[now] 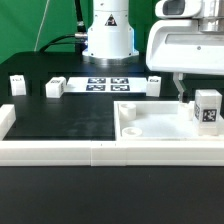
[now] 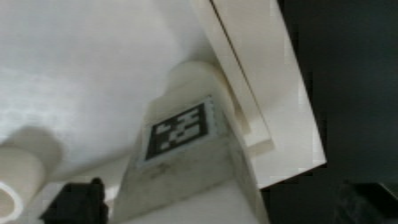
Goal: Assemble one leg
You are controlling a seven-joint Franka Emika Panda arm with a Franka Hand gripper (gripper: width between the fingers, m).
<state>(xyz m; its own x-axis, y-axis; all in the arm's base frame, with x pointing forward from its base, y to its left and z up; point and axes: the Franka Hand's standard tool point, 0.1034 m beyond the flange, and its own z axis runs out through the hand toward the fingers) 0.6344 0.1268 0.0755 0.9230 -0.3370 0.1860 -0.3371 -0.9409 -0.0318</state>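
Robotics lab: arm base (image 1: 108, 30), marker board (image 1: 108, 84), green backdrop (image 1: 40, 25).

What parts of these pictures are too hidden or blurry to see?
- Gripper: in the exterior view the right edge cuts part of it off.
- Leg: in the wrist view it runs off the picture's edge, blurred; its tag pattern can still be seen.
- White panel: the exterior view's right edge cuts it off.
- Small white parts at the back: too small to identify.
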